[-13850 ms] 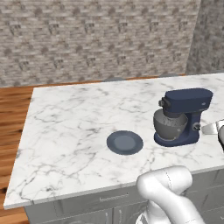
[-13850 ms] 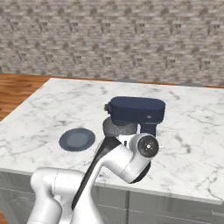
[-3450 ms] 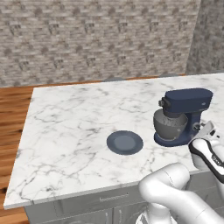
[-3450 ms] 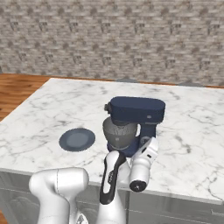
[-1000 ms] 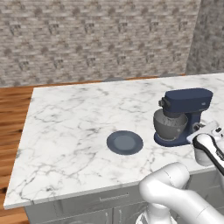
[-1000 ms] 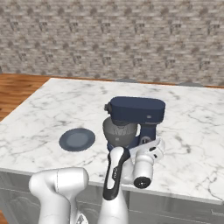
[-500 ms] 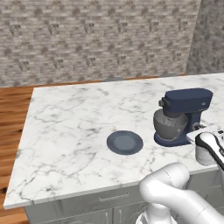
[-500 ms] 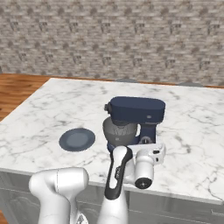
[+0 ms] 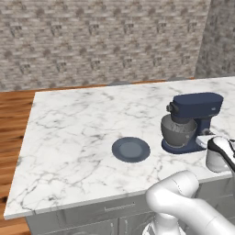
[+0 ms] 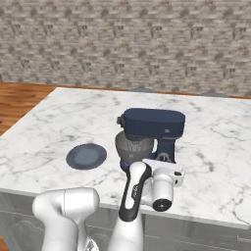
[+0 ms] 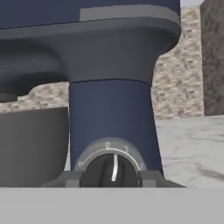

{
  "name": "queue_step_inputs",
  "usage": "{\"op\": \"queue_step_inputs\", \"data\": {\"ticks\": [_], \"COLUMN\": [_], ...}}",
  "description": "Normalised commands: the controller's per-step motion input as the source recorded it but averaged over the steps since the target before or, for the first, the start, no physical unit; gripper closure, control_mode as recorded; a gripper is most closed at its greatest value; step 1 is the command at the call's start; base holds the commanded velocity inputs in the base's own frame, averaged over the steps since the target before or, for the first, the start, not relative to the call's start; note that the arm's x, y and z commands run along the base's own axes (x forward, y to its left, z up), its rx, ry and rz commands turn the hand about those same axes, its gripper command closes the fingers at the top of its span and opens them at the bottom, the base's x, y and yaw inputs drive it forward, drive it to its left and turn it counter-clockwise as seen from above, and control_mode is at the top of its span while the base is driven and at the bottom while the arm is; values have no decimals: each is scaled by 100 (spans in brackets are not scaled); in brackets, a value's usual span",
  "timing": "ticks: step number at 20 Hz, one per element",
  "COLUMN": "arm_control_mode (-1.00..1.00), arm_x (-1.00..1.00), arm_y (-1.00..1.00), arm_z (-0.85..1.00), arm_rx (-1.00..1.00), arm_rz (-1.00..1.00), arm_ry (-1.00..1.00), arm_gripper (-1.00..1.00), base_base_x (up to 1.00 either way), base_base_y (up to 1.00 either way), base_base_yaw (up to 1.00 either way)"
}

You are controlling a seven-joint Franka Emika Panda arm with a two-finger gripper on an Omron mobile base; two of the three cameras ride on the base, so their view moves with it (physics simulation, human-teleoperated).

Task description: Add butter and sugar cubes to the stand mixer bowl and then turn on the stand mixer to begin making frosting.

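Last step in hand, switching on the stand mixer [image 10: 154, 128], which sits mid-desk [image 9: 73, 133] right of the plate [image 9: 131, 149]; gripper [image 11: 110, 178] is at the side knob [image 11: 110, 168], fingers [image 11: 73, 179] apparently clamped on it, so next comes a twist. Hand view shows the dial pointer; base views show the bowl [image 9: 179, 131] under the head, contents hidden.

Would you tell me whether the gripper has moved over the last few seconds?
Yes. In the right base view the gripper has come down and closed in on the mixer, now level with the base of its column.
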Motion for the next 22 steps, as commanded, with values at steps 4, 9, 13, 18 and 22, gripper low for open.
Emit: {"op": "queue_step_inputs", "data": {"ticks": [4,9,13,18,22], "arm_control_mode": [-100,-100,-100,-100,-100], "arm_x": [0,0,0,0,0], "arm_y": [1,0,0,0,1], "arm_z": [8,6,3,1,0], "arm_rx": [31,31,30,30,28], "arm_rz": [0,0,0,0,0], "arm_ry": [3,3,4,4,5], "arm_gripper": [100,100,100,100,100], "base_base_x": [0,0,0,0,0], "base_base_y": [0,0,0,0,0], "base_base_yaw": [0,0,0,0,0]}}
